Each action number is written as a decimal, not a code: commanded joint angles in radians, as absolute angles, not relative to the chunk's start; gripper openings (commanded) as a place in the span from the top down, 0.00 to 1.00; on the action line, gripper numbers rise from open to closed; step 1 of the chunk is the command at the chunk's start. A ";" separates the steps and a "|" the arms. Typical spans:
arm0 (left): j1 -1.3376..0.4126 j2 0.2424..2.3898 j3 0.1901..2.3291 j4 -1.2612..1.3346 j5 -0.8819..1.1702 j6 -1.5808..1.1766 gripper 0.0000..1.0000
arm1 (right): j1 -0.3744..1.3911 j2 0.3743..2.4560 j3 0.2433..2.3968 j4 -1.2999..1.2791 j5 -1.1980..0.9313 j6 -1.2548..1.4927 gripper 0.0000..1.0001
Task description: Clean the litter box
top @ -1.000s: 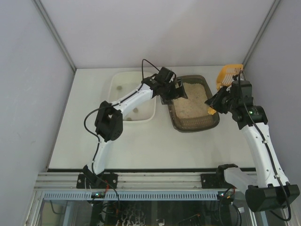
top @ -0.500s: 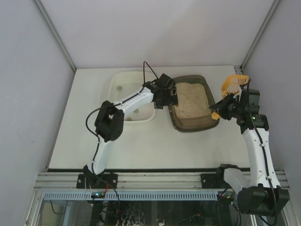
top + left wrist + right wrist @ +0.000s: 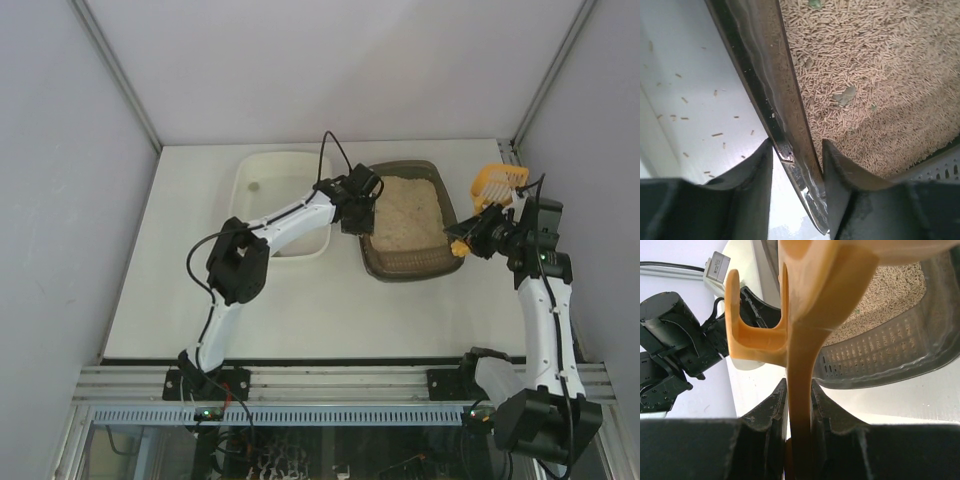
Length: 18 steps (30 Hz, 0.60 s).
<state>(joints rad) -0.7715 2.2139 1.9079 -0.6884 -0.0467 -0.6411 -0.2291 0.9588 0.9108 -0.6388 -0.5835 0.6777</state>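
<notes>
The litter box (image 3: 412, 268) is a dark brown tray of beige pellets at the middle right of the table. My left gripper (image 3: 358, 222) sits astride its left rim (image 3: 765, 75), one finger outside over the table and one inside on the litter, both closing on the wall (image 3: 796, 150). Greyish clumps (image 3: 844, 95) lie among the pellets. My right gripper (image 3: 478, 238) is shut on the handle of the yellow slotted scoop (image 3: 497, 180), held in the air to the right of the box. In the right wrist view the scoop (image 3: 810, 315) rises from between the jaws (image 3: 800, 390), with the box's perforated wall (image 3: 880, 355) behind it.
A white tub (image 3: 262, 180) stands directly left of the litter box, under my left forearm. Stray pellets (image 3: 717, 134) dot the table between the two. White walls close in the table at the back and both sides; the right arm is near the right wall.
My left gripper has moved down onto the box's left rim and is closing on it from wide open. The box has shifted slightly. My right arm has lowered the scoop a little.
</notes>
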 commanded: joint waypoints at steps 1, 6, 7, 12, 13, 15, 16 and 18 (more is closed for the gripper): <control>-0.772 2.241 1.979 -0.838 -0.091 -0.428 0.66 | -0.267 0.942 0.884 -0.550 -0.677 0.715 1.00; -0.773 2.274 2.059 -0.949 -0.174 -0.274 0.85 | -0.301 0.948 0.865 -0.515 -0.729 0.740 1.00; -0.773 2.283 2.078 -0.969 -0.191 -0.241 0.87 | -0.303 0.948 0.862 -0.512 -0.734 0.743 1.00; -0.783 2.295 2.125 -1.003 -0.273 -0.098 0.88 | -0.310 0.951 0.823 -0.467 -0.763 0.775 1.00; -0.787 2.288 2.118 -0.995 -0.281 -0.071 0.88 | -0.311 0.951 0.815 -0.458 -0.770 0.781 1.00; -0.802 2.273 2.097 -0.973 -0.292 -0.019 0.88 | -0.313 0.949 0.799 -0.435 -0.786 0.792 1.00; -0.813 2.262 2.081 -0.957 -0.296 0.010 0.88 | -0.313 0.945 0.792 -0.420 -0.797 0.796 1.00; -0.848 2.239 2.041 -0.915 -0.293 0.087 0.88 | -0.313 0.938 0.777 -0.376 -0.833 0.802 1.00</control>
